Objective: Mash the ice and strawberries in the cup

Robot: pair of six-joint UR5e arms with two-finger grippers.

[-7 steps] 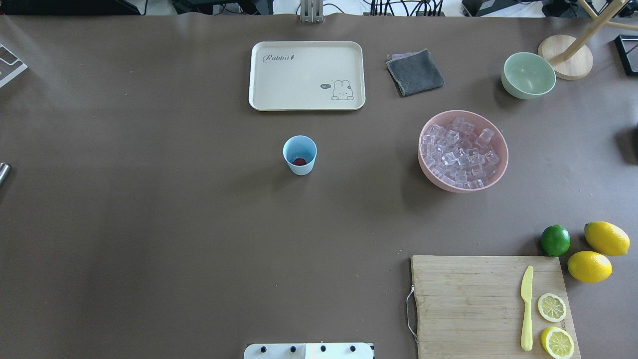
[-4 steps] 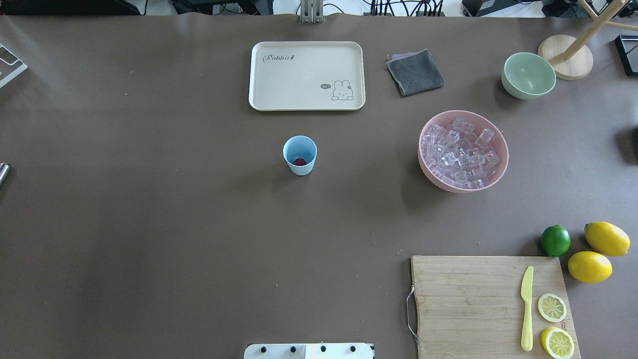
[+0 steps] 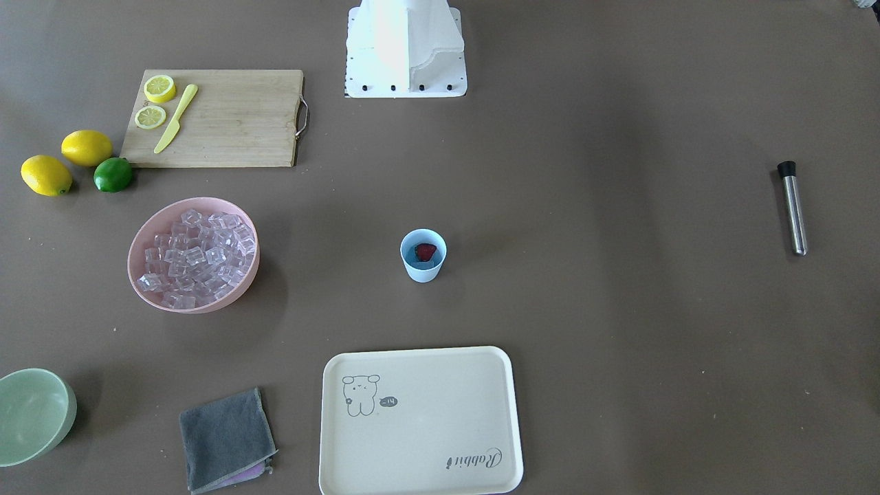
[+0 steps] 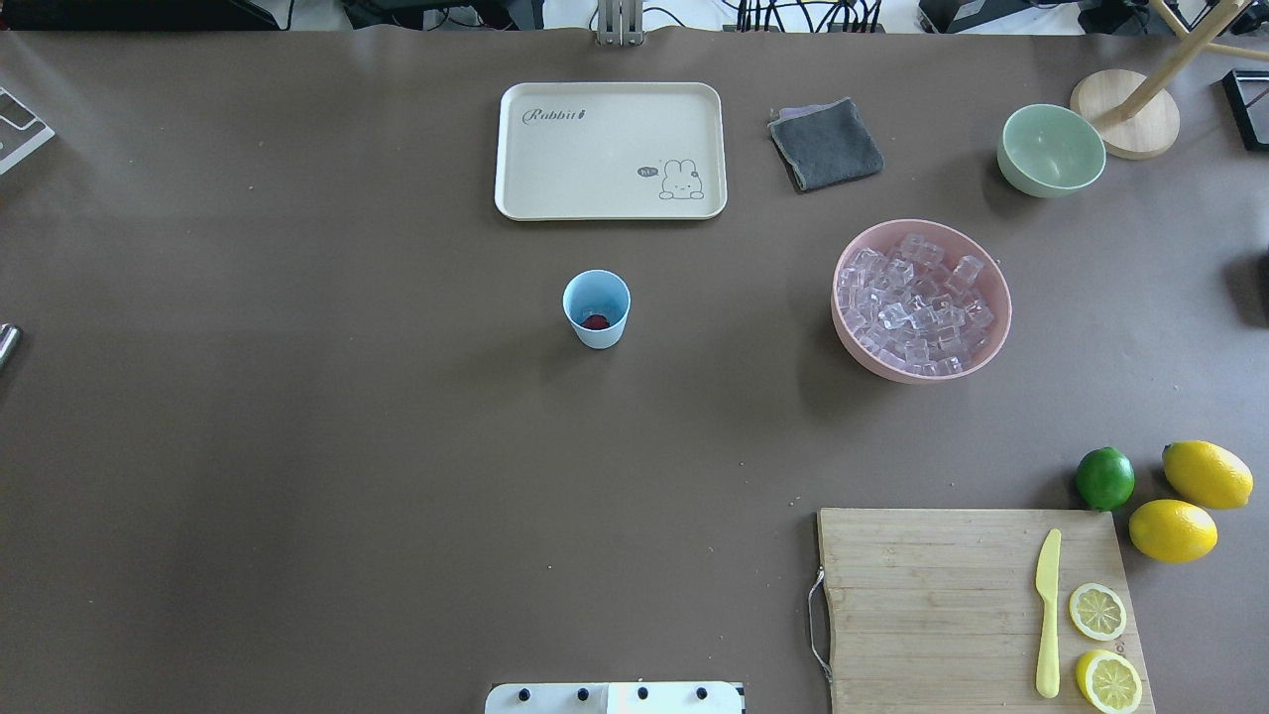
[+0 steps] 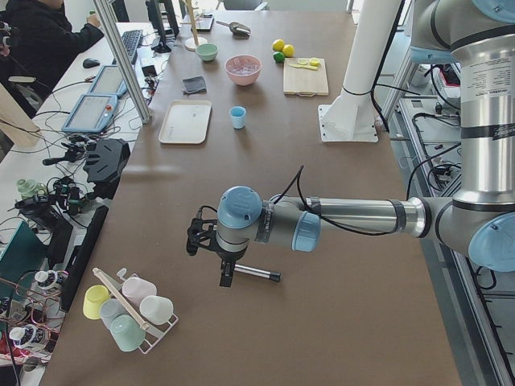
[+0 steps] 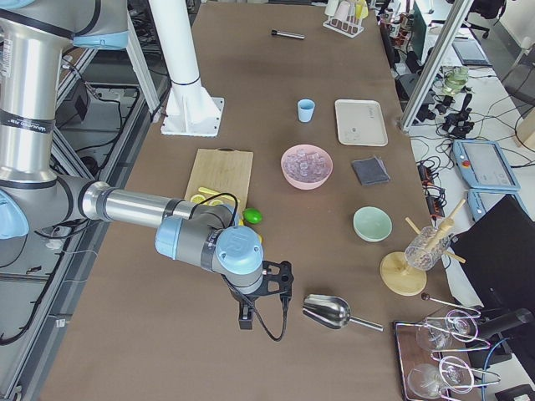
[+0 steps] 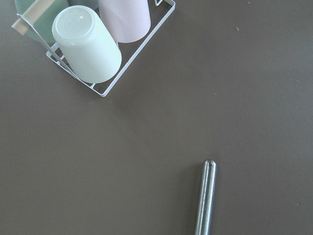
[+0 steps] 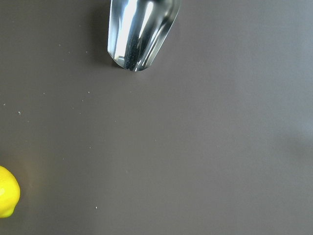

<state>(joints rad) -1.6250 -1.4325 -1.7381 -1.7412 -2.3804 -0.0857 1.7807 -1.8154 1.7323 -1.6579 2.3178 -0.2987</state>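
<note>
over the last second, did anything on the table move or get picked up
Nothing visibly changed in the overhead view. The cup sits in the same spot with the strawberry inside, and the ice remains piled in the pink bowl.

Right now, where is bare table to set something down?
Wide bare stretch left of the cup, out to the metal rod; also between cup and cutting board. Crowded around the pink bowl, lime and lemons.
</note>
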